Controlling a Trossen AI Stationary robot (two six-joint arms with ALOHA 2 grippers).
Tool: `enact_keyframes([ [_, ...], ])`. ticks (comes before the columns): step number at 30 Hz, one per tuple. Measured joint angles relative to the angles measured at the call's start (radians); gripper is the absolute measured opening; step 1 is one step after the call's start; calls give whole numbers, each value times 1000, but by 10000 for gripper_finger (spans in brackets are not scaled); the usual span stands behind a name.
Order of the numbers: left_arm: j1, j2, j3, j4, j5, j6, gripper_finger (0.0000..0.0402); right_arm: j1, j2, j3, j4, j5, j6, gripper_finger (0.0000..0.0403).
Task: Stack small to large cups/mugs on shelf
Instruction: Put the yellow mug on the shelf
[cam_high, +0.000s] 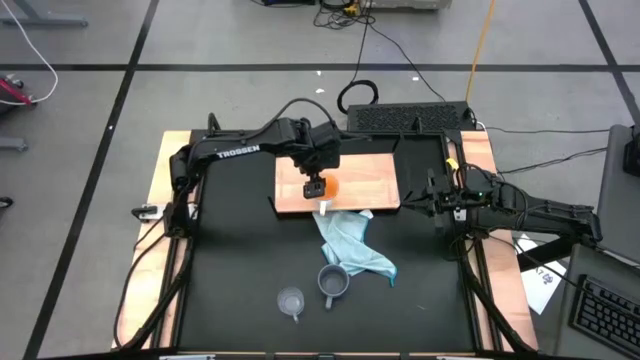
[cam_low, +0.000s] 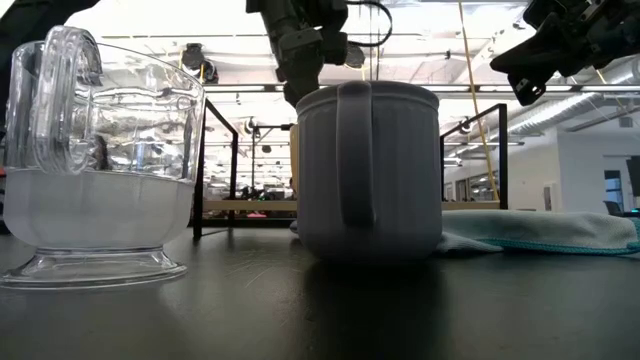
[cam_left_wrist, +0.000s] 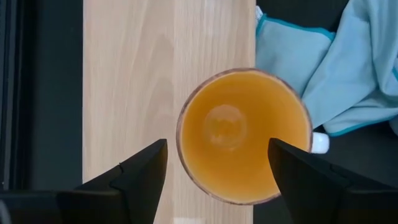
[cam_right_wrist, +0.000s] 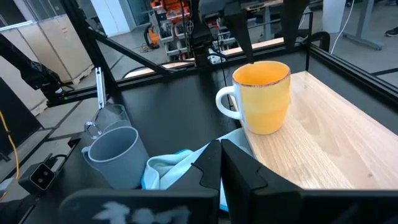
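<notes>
An orange mug (cam_high: 332, 186) with a white handle (cam_right_wrist: 225, 102) stands upright on its base near the front edge of the light wooden shelf (cam_high: 360, 178). My left gripper (cam_left_wrist: 217, 146) hangs open just above it, pointing down, one finger on either side of the rim, touching nothing. The grey-blue mug (cam_high: 332, 282) and the clear glass cup (cam_high: 291, 301) stand upright on the black table near its front edge. My right gripper (cam_right_wrist: 221, 162) waits shut at the table's right side (cam_high: 432, 205).
A light blue cloth (cam_high: 350, 245) lies crumpled on the table between the shelf's front edge and the grey-blue mug, reaching up to the orange mug's handle. The shelf's right half (cam_right_wrist: 336, 143) is bare wood. Black frame posts (cam_low: 200, 170) stand at the shelf's ends.
</notes>
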Motion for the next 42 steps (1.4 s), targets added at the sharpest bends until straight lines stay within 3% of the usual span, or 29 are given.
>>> enact_keyframes([
  [42, 47, -1, -152, 123, -9, 86, 267, 0, 0, 0, -2, 0, -19, 0],
])
